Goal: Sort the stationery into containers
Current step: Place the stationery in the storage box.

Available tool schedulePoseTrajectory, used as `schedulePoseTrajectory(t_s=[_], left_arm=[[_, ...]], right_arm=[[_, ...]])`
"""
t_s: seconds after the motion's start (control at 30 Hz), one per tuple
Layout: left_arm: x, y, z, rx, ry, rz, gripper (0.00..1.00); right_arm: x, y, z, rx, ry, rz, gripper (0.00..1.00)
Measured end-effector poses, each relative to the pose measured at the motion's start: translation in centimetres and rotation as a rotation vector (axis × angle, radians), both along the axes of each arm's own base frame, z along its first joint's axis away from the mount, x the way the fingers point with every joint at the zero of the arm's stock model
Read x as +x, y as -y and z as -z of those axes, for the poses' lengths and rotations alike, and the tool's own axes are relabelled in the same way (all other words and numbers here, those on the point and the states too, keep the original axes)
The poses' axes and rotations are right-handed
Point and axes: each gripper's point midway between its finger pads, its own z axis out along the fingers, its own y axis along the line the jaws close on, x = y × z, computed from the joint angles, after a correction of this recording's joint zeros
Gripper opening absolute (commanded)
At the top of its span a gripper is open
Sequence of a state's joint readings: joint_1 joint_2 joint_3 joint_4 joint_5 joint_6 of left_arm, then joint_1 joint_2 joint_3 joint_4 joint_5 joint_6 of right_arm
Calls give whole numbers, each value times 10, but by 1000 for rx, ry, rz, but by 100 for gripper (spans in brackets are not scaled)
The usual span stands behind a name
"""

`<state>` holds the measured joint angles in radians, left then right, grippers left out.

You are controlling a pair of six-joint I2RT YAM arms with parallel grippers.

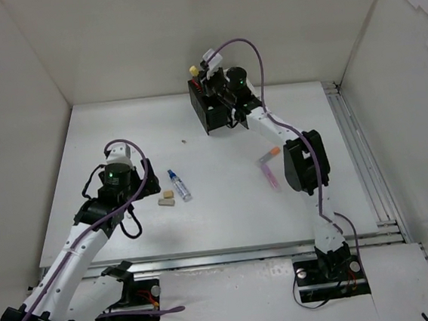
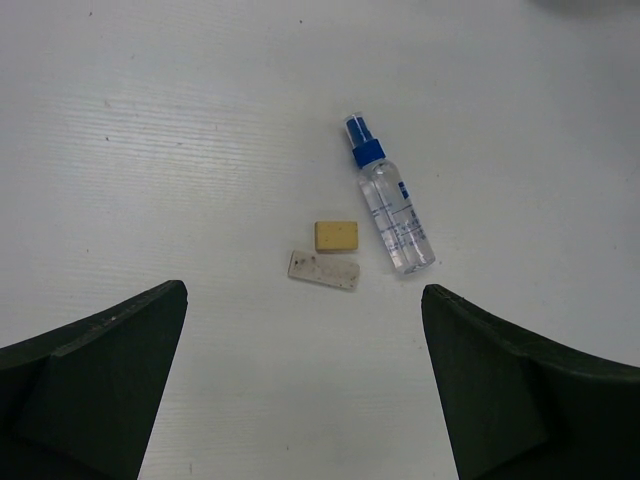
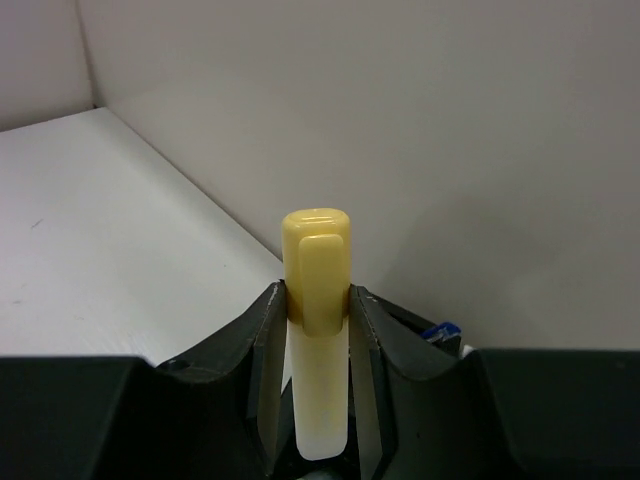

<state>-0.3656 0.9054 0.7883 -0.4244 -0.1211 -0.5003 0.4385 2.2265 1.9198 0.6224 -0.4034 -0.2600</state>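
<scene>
Right end effector (image 3: 317, 335) is pinching the yellow highlighter (image 3: 316, 260) by its white barrel. Cap is up and the long axis is vertical, square between the pads. In the top view the yellow cap sits at the far-left corner of the black cube (image 1: 211, 117), which stands at the far side of the worktop (image 1: 106, 140). So the slot is straight down from the tip, and I'd expect the drop to need a plain descent with no re-orient. I can't tell from these views which divider cell it's over, and the arm hides the white cube. Risk is the barrel end catching a divider edge. Left end effector (image 2: 303, 300) is spread wide, holding nothing, and looks down on the tan eraser (image 2: 336, 235) and grey eraser (image 2: 324, 269), which lie just beside each other and just ahead of its tips. The spray bottle (image 2: 392, 210) is next to them on the right, nozzle pointing away. The left arm is clearly nearer that cluster. Pink highlighter (image 1: 268, 174) and orange highlighter (image 1: 273, 152) lie flat by the right forearm, so they fall to the right arm.
</scene>
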Motion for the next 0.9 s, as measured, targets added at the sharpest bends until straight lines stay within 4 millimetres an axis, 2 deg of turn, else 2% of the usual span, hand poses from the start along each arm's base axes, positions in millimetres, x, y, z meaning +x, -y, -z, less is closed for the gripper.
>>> schedulePoseTrajectory(t_s=[0.13,0.23,0.33,0.43,0.5,0.57,0.7,0.77,0.9], left_arm=[[4,1,-5,-3,10,1,100],[6,1,-7,-5,8,4,100],[7,1,-6,-1,5,10,100],[7,2,-5,-1,3,19,100],[8,4,-5,-4,0,26,100],[8,5,-3,-7,-9,32,100],[13,10,1,-20,-19,53,100],[16,16,1,-31,-14,80,100],[25,30,2,-40,-6,161,100]], right_arm=[[27,3,46,48,-78,89,4],[34,8,74,60,-131,133,5],[33,15,89,76,-150,163,25],[31,21,98,86,-160,192,54],[26,26,102,90,-181,208,63],[18,33,101,86,-195,222,70],[-12,58,77,114,-214,284,88],[-39,82,57,161,-227,352,98],[-97,139,18,295,-243,520,98]])
